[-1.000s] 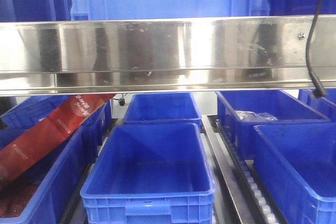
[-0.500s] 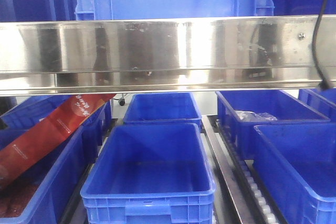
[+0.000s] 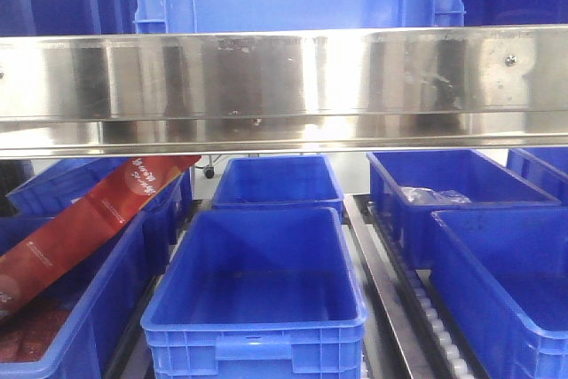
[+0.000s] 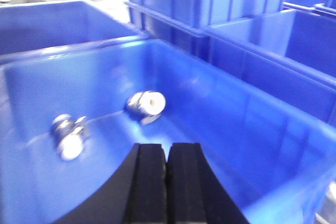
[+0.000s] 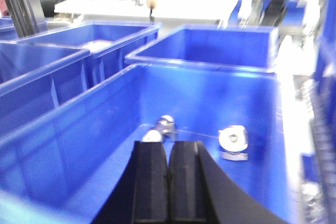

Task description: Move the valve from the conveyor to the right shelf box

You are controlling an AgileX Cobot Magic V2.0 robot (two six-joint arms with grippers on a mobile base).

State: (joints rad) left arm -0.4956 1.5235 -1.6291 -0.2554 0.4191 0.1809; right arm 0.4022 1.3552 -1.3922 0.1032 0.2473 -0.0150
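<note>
Blue plastic bins fill the shelf rack in the front-facing view, where a stainless steel rail [image 3: 284, 86] spans the frame above them. The centre bin [image 3: 255, 295] in front looks bare inside, the one behind it [image 3: 277, 182] likewise. A red printed package [image 3: 84, 224] leans across the left bin [image 3: 62, 326], and a clear plastic bag [image 3: 432, 193] lies in the rear right bin [image 3: 453, 188].

In the left wrist view, the left gripper [image 4: 166, 182] hangs over a blue bin [image 4: 252, 145] with its black pads pressed together and holding nothing; two metal valves lie on the bin floor, one [image 4: 146, 104] near the middle and one [image 4: 68, 136] to its left, apart from each other.

The right gripper [image 5: 168, 182], likewise closed and empty, hangs over a blue bin [image 5: 79, 145] holding a valve [image 5: 234, 141] and a second metal part [image 5: 160, 129] just beyond its pads.
</note>
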